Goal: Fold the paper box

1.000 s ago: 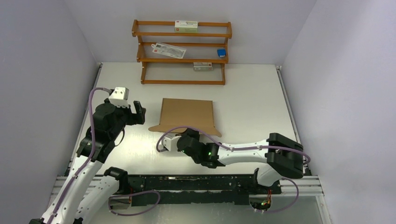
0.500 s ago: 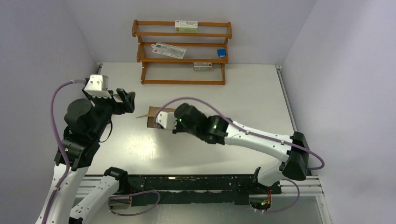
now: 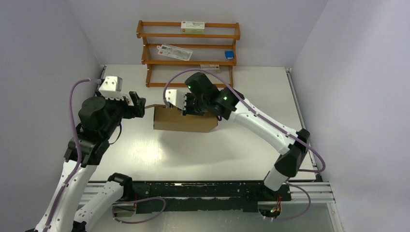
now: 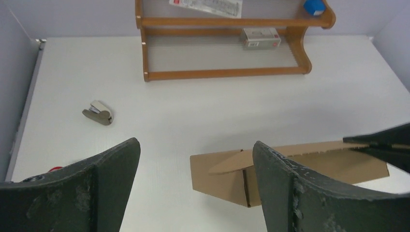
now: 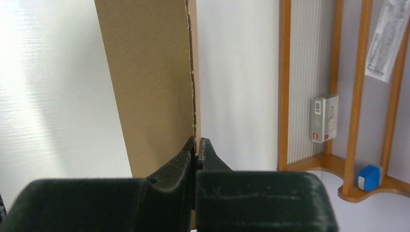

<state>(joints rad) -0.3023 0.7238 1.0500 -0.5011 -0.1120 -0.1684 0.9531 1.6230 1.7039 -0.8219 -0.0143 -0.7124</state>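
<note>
we judge we are partway through the fold: the paper box (image 3: 185, 123) sits near the middle of the desk (image 3: 256, 96), just in front of the wooden rack (image 3: 193, 85), and already reads as a shallow, part-formed shell with a long wall facing us rather than a flat sheet. our right gripper (image 3: 190, 110) is pressed together on the thin edge of an upper cardboard panel, pinching it, as the right wrist view shows plainly. at the box's left end a loose flap (image 4: 227, 163) pokes out at an angle, lying over the open end and not tucked in. the next move, as we see it, calls for the right gripper to open and let go of its panel while the left one comes in on that flap and presses it inward along its crease. our left gripper (image 3: 139, 104) is spread wide and holds nothing, hovering just beside the box's left end and apart from the cardboard. the right arm (image 3: 261, 123) reaches far from its base at the near right, stretched diagonally across the desk with the wrist bent down over the box's far side; the left arm (image 3: 89, 130) stands tall on the near left, elbow high, wrist turned right so the gripper faces the box. whether the far wall is locked we cannot tell.
</note>
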